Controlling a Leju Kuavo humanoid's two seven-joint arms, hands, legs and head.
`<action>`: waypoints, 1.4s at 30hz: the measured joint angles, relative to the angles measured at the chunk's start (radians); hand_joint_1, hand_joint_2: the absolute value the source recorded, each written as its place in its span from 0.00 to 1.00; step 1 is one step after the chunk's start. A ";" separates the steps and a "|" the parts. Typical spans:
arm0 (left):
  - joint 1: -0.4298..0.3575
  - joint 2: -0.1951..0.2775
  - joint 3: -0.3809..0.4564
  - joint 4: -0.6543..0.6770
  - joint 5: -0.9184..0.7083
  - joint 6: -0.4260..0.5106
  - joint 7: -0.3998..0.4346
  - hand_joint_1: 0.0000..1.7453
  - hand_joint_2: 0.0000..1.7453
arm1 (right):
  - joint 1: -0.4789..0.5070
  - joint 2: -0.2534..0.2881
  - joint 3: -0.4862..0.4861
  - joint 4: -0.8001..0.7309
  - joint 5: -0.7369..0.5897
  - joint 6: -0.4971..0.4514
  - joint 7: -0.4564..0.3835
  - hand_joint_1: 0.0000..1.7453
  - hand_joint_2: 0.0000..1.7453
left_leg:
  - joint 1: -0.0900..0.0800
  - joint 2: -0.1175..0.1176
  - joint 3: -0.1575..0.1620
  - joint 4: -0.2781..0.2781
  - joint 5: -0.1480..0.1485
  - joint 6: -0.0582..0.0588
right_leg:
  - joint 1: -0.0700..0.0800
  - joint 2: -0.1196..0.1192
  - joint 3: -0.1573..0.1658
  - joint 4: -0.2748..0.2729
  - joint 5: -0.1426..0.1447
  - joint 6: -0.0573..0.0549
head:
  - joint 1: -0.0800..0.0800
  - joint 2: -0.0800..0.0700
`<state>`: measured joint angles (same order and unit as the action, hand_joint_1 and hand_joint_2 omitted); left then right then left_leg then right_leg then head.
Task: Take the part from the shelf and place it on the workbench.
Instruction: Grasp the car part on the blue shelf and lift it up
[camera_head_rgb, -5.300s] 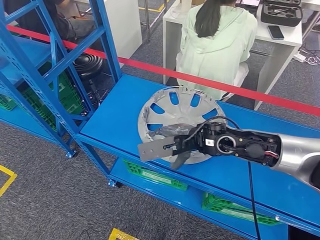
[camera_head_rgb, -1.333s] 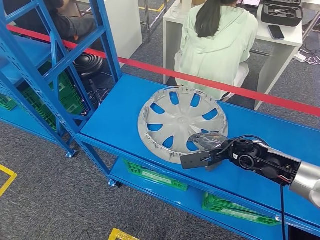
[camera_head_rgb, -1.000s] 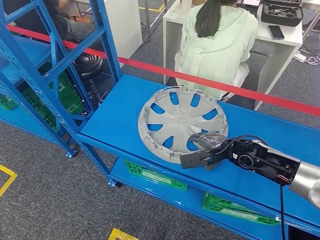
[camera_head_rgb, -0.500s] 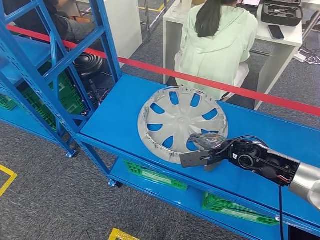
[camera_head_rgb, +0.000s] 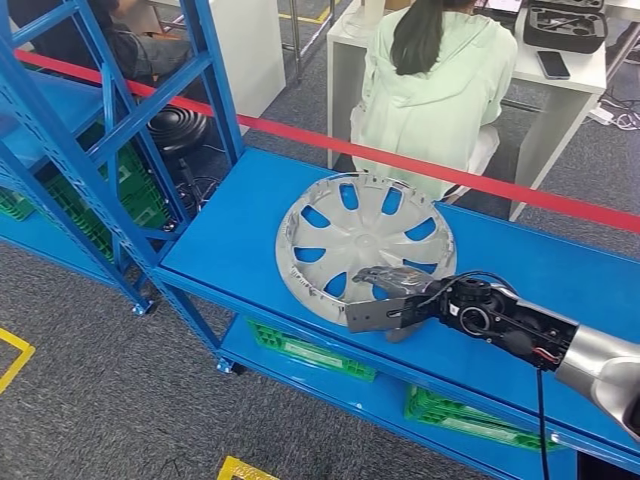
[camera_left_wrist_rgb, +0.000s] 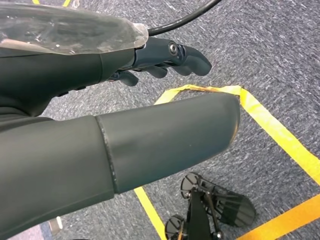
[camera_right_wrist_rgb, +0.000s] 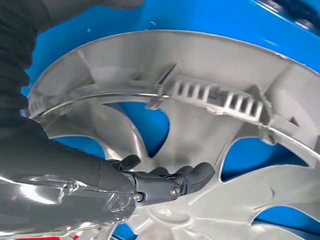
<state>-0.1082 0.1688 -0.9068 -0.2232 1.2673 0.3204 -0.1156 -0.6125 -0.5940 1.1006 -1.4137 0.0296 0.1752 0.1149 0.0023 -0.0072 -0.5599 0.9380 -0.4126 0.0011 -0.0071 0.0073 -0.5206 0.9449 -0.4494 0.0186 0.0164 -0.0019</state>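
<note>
Reaching in from your right, the right hand (camera_head_rgb: 385, 305) hangs over the near edge of the wheel cover (camera_head_rgb: 365, 247), fingers stretched out fairly flat and not wrapped round anything. From the right wrist view you see the dark fingers (camera_right_wrist_rgb: 171, 182) lying across a spoke close to the hub, apparently on or just above the plastic; whether they actually touch it you cannot tell. The cover is a round silver-grey plastic disc with curved spokes and teardrop-shaped openings, the blue surface showing through them. It lies flat on the blue shelf (camera_head_rgb: 226, 235), inner side up, with a ribbed clip and a thin wire ring (camera_right_wrist_rgb: 113, 92) along its rim. Your hand and forearm hide the nearest part of that rim in the head view.

The left hand (camera_left_wrist_rgb: 113, 105) hangs over grey carpet with yellow tape lines (camera_left_wrist_rgb: 279, 137); its fingers are extended and hold nothing.

Further back, a red tape (camera_head_rgb: 423, 165) runs behind the shelf. Beyond it a person in a pale green top (camera_head_rgb: 434, 90) sits at a white desk (camera_head_rgb: 562, 105), back to you.
</note>
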 joint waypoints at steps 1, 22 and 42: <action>0.000 0.000 0.000 0.000 0.000 0.000 0.000 0.00 0.00 | 0.000 0.003 0.000 0.004 0.000 0.000 -0.001 0.02 1.00 | 0.000 0.000 0.000 0.000 0.000 0.000 | 0.000 0.000 0.000 0.000 0.000 0.000 | 0.000 0.000; 0.000 -0.001 0.000 0.000 -0.001 0.000 0.000 0.00 0.00 | -0.009 0.028 -0.004 0.041 -0.008 0.010 0.007 1.00 1.00 | 0.000 0.000 0.001 0.000 0.000 0.000 | 0.000 0.000 0.001 0.000 0.000 0.000 | 0.000 0.000; 0.000 -0.005 0.000 0.000 0.009 0.003 0.000 0.00 0.00 | -0.025 0.029 0.001 0.042 0.001 0.054 0.020 1.00 1.00 | 0.000 0.000 0.001 0.000 0.001 0.001 | 0.000 0.000 0.001 0.000 0.000 0.000 | 0.000 0.000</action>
<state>-0.1080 0.1640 -0.9071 -0.2232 1.2767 0.3238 -0.1158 -0.6377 -0.5653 1.1017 -1.3722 0.0307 0.2289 0.1347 0.0021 -0.0070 -0.5589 0.9382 -0.4120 0.0021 -0.0074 0.0076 -0.5195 0.9445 -0.4493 0.0187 0.0165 -0.0019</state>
